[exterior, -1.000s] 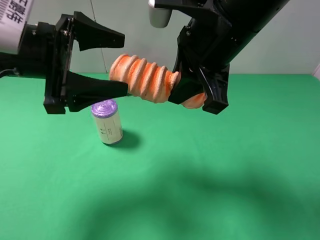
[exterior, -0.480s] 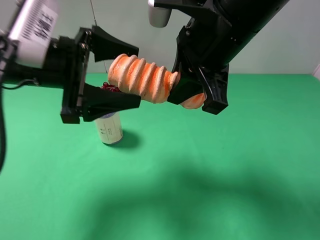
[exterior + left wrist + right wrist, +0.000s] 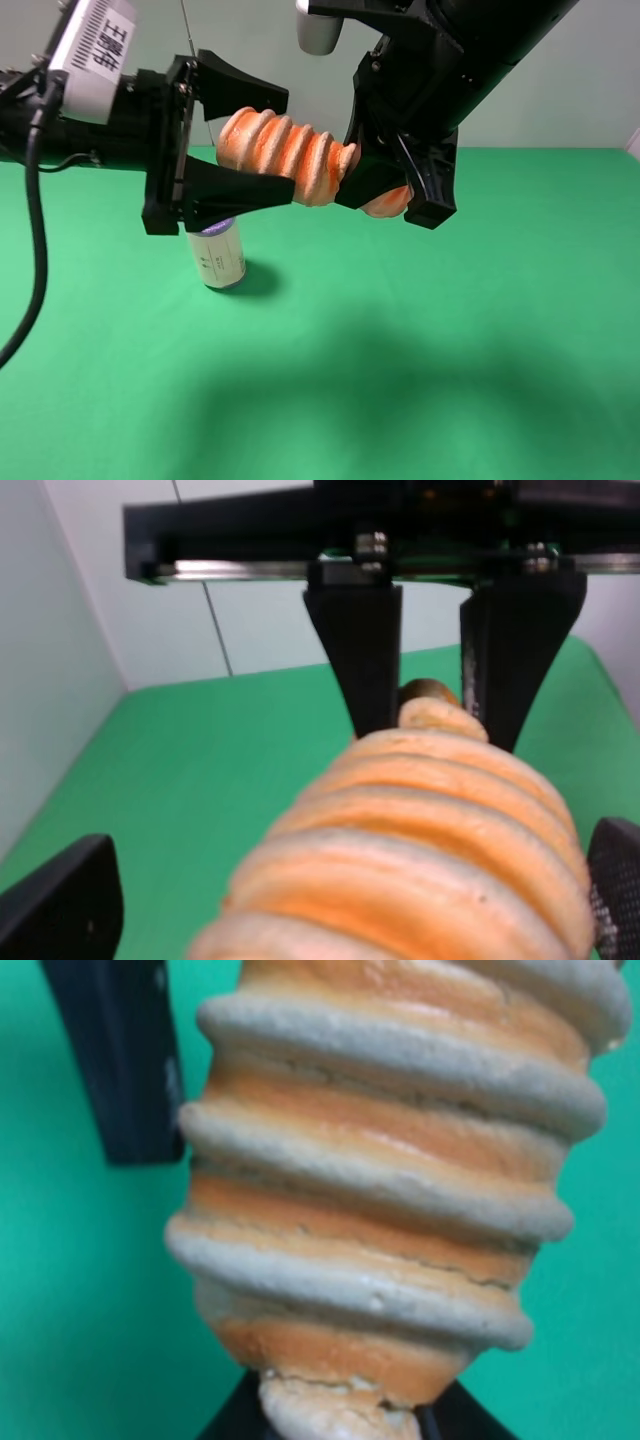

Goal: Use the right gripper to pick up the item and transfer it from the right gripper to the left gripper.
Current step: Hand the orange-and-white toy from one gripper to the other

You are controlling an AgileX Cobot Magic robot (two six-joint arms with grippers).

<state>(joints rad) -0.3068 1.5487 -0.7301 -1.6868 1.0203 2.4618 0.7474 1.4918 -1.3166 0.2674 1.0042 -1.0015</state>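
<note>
The item [image 3: 285,155], an orange loaf toy with cream spiral ridges, is held level in the air. My right gripper [image 3: 395,195] is shut on its right end. My left gripper [image 3: 290,145] is open, with one finger above and one below the item's left end. In the left wrist view the item [image 3: 420,850] fills the foreground, with the right gripper's fingers [image 3: 365,650] clamped on its far end. In the right wrist view the item [image 3: 390,1190] fills the picture, with one left finger [image 3: 120,1060] beside it.
A cream can [image 3: 220,258] stands on the green table [image 3: 450,350] below the left gripper; the lower finger hides most of its purple lid. A pale wall runs behind the table. The grape bunch is hidden.
My left gripper has moved right, so its open fingers now straddle the item's left end. The right gripper and the item have stayed in place.
</note>
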